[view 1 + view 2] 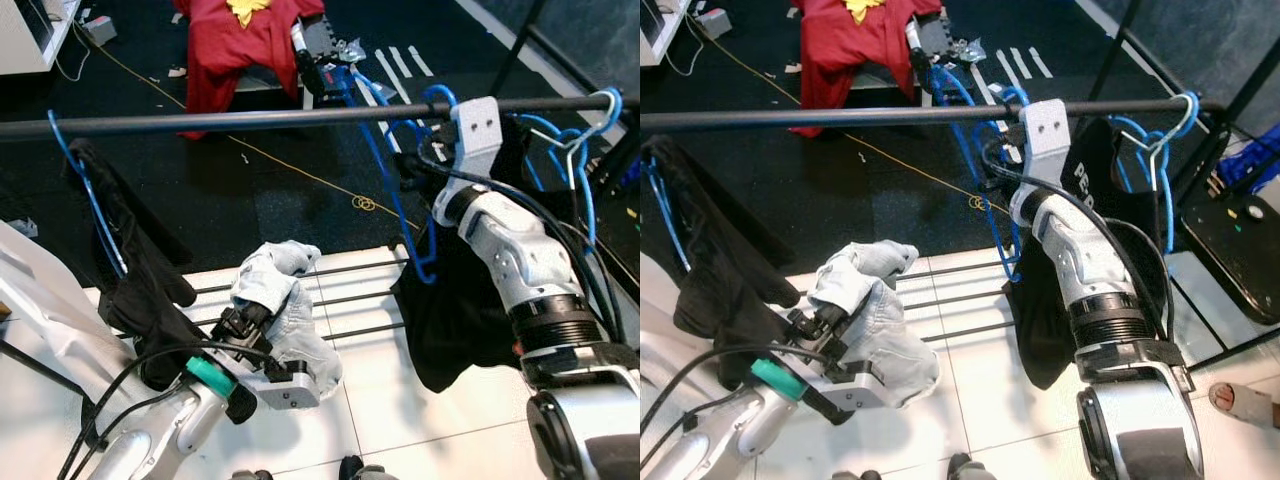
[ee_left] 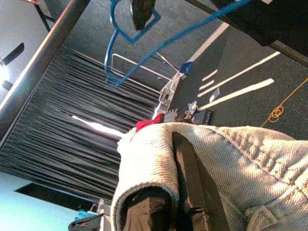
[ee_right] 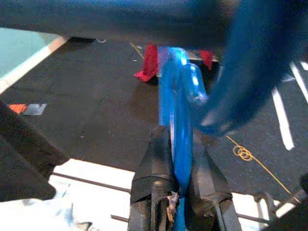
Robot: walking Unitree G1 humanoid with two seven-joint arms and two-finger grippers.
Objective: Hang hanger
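Note:
A dark clothes rail (image 1: pixel 250 120) runs across in front of me. My right gripper (image 3: pixel 178 144) is raised just under the rail (image 3: pixel 120 17) and is shut on the neck of a blue hanger (image 3: pixel 175 96). Its hook (image 1: pixel 440 97) curves at the rail, and I cannot tell if it rests on it. A black garment (image 1: pixel 450 320) hangs beside the blue hanger (image 1: pixel 405 200). Low on the left, my left gripper (image 1: pixel 250 318) is shut on a bunched pale denim garment (image 1: pixel 285 300); one black finger (image 2: pixel 190 178) is buried in the cloth.
A blue hanger with black clothing (image 1: pixel 130 260) hangs at the rail's left end. Blue and white hangers (image 1: pixel 590 115) sit at its right end. A red garment (image 1: pixel 245 40) is draped over a stand behind. The rack's floor bars (image 1: pixel 350 300) cross white tiles; a black table (image 1: pixel 1240 240) stands right.

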